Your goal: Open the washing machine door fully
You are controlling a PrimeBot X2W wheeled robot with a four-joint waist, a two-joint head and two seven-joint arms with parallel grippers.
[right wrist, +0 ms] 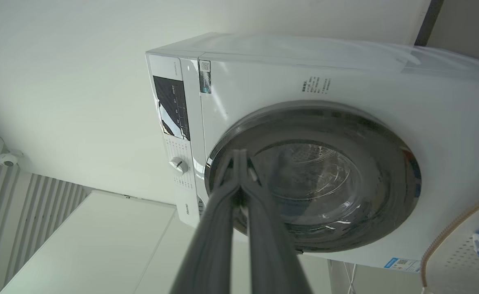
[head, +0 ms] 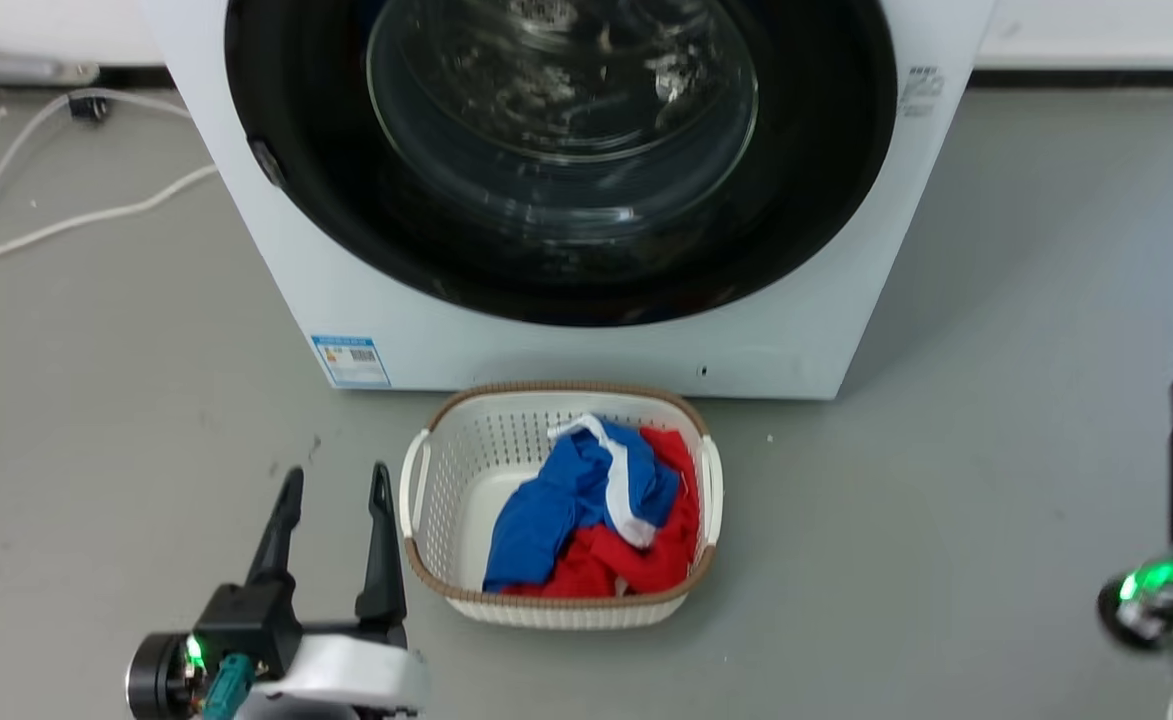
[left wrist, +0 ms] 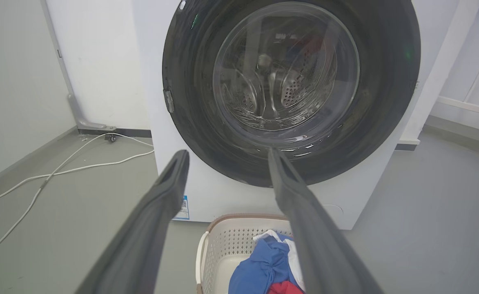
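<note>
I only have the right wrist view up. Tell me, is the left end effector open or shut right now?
Observer: Open. The left end effector has its fingers spread with nothing between them.
Operator: Okay, and is it touching the door?
Observer: No. It is well apart from the washing machine door; in the head view it sits to the left of the laundry basket, fingers pointing toward the machine.
</note>
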